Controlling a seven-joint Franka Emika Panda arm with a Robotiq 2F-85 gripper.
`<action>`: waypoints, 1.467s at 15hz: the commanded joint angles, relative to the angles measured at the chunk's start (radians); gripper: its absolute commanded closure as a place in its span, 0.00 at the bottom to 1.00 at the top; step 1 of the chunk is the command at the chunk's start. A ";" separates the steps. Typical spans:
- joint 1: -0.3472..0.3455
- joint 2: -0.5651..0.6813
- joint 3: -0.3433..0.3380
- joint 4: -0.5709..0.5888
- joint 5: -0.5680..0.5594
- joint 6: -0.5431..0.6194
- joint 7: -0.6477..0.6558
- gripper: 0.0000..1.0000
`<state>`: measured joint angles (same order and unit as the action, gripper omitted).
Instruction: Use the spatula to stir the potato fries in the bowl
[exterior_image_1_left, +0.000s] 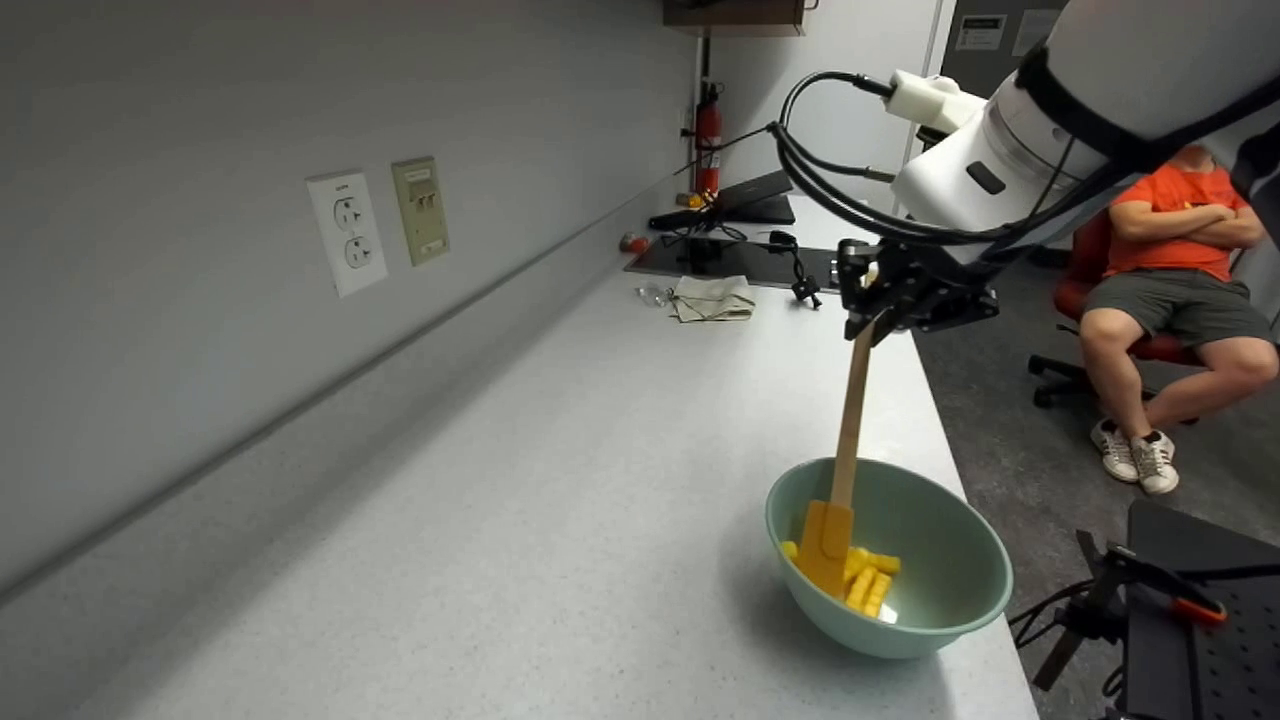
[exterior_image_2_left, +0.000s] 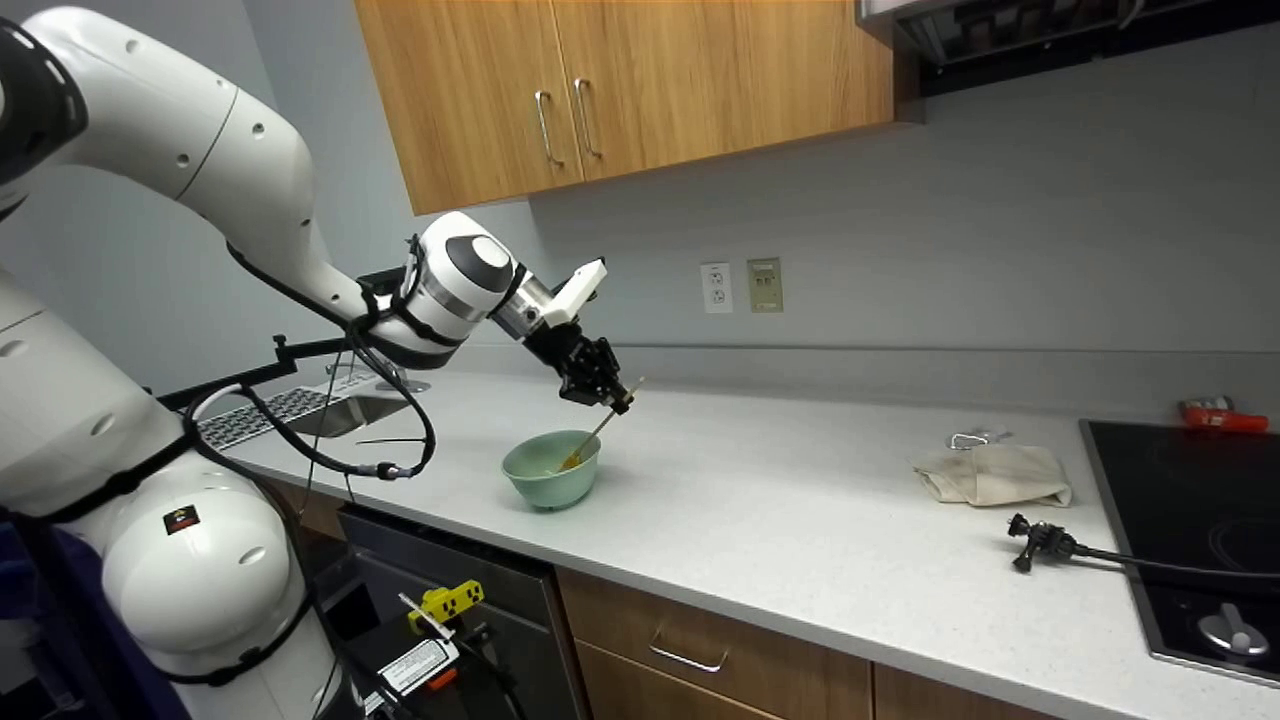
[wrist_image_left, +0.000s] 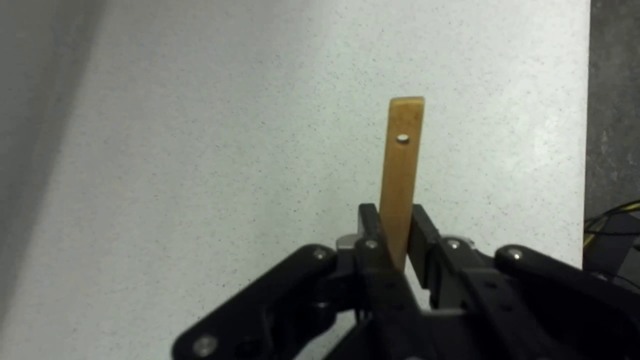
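My gripper (exterior_image_1_left: 862, 322) is shut on the handle of the spatula (exterior_image_1_left: 850, 430), above the bowl. The spatula is light wood with an orange-yellow blade; it stands tilted with its blade inside the pale green bowl (exterior_image_1_left: 945, 560). Yellow potato fries (exterior_image_1_left: 868, 588) lie at the bowl's bottom beside the blade, which hides some of them. In an exterior view the gripper (exterior_image_2_left: 622, 402), spatula (exterior_image_2_left: 602, 426) and bowl (exterior_image_2_left: 550, 490) also show; the fries are hard to make out there. In the wrist view the handle's holed end (wrist_image_left: 402, 120) sticks out between the fingers (wrist_image_left: 391, 212); bowl and fries are out of view.
The bowl stands on the white counter (exterior_image_1_left: 500, 560) near its front edge. A grey wall (exterior_image_1_left: 200, 300) runs along the back. A folded cloth (exterior_image_2_left: 995, 475), a black clamp with cable (exterior_image_2_left: 1045, 540) and a cooktop (exterior_image_2_left: 1200, 520) lie farther along. Wooden cabinets (exterior_image_2_left: 640, 90) hang above.
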<state>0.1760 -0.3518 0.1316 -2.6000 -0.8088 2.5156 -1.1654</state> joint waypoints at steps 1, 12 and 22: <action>-0.015 -0.021 0.009 0.005 -0.136 0.013 0.038 0.96; 0.031 -0.045 -0.009 0.024 -0.148 -0.046 -0.004 0.96; 0.083 -0.030 0.006 0.079 0.071 -0.221 -0.134 0.96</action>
<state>0.2560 -0.3785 0.1342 -2.5449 -0.7570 2.3194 -1.2727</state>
